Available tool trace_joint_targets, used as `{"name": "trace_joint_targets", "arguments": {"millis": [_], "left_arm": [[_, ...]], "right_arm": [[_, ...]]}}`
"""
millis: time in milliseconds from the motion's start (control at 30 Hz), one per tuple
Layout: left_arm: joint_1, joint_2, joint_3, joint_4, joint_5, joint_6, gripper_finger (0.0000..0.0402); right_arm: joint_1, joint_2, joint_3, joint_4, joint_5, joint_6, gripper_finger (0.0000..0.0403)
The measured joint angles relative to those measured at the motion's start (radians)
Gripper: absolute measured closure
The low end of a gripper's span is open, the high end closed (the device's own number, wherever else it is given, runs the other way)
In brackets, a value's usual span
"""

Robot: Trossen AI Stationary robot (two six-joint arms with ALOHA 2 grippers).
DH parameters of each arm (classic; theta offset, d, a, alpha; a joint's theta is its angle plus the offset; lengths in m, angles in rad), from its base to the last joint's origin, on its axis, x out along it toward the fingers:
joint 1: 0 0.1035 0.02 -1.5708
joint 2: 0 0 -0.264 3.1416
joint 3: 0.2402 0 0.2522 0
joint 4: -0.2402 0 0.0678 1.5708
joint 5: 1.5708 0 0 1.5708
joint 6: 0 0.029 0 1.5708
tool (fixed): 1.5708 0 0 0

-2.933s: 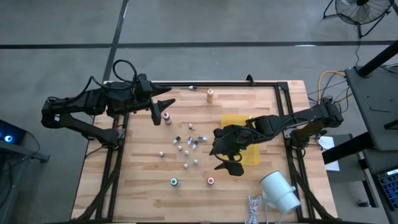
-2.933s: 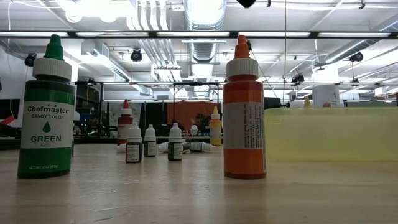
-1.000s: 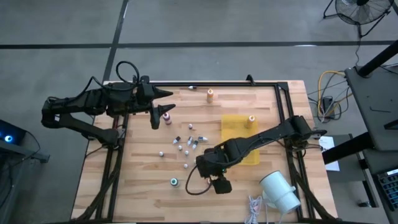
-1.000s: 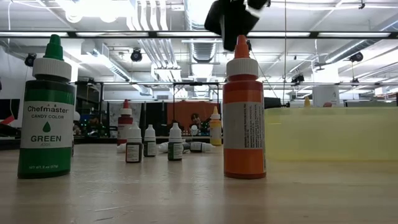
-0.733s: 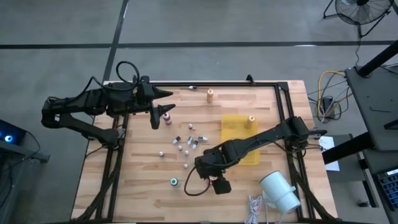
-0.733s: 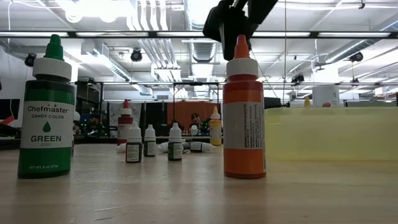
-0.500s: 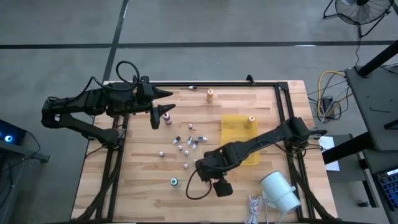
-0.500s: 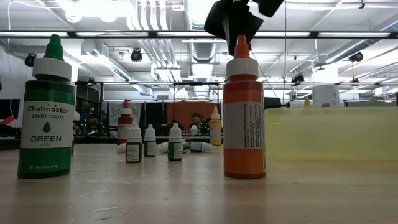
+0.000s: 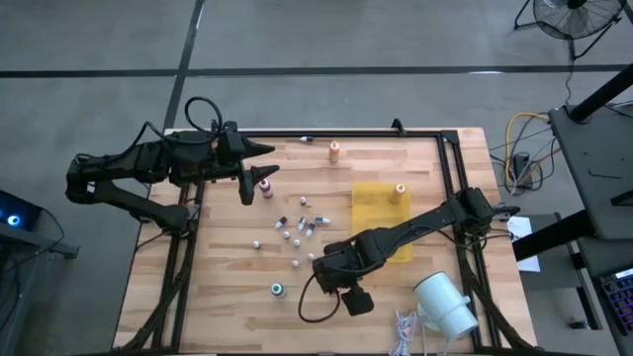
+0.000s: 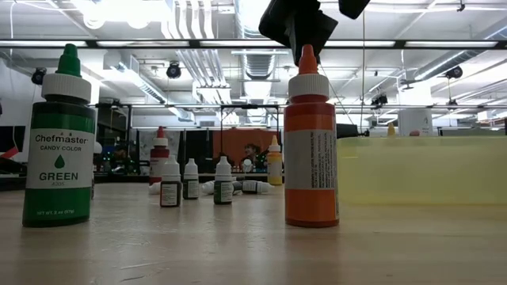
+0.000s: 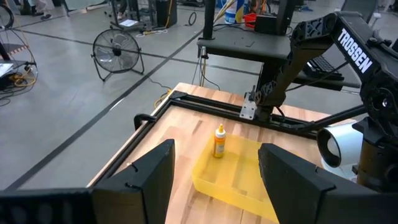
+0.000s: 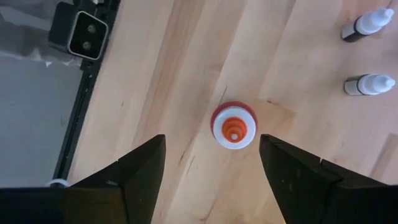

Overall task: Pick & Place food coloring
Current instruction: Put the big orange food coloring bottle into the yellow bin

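The step in hand is judged to be the approach for a pick. Nearest the table's front edge, the orange-capped bottle [image 12: 234,126] is seen standing upright on bare wood, outside the yellow tray [image 9: 373,201] and off its front-left corner. The right gripper [image 12: 211,142] is held directly above that bottle, pointing down, with its fingers [image 12: 142,167] spread wide on either side of the cap and nothing gripped. From table height the gripper is shown just above the nozzle tip, not yet around the body.

The next move is judged to call for a straight descent until the pads flank the bottle's body below the cap, then a closing of the jaws. Care would be needed to keep the cap centred, since a tall narrow bottle could be tipped by one finger arriving first.

The green-capped bottle [image 9: 277,289] is found farther left of the tray, also near the front edge. The small vials [image 9: 297,233] are scattered left of the tray, some upright and some lying down. One yellow-orange bottle [image 9: 400,189] is already stood in the tray's far-right corner. Another [image 9: 334,150] is seen beyond the tray. The left gripper [image 9: 260,173] is parked well left of the tray at the far side, fingers wide and empty, just beside a pink-capped bottle [image 9: 265,185].
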Motion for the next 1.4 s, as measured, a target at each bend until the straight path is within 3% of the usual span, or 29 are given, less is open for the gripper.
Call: {"name": "trace_joint_targets", "arguments": {"millis": [1400], "left_arm": [[0.000, 0.000, -0.001, -0.036, 0.000, -0.019, 0.0197]], "right_arm": [[-0.001, 0.040, -0.030, 0.101, 0.053, -0.048, 0.0154]]}}
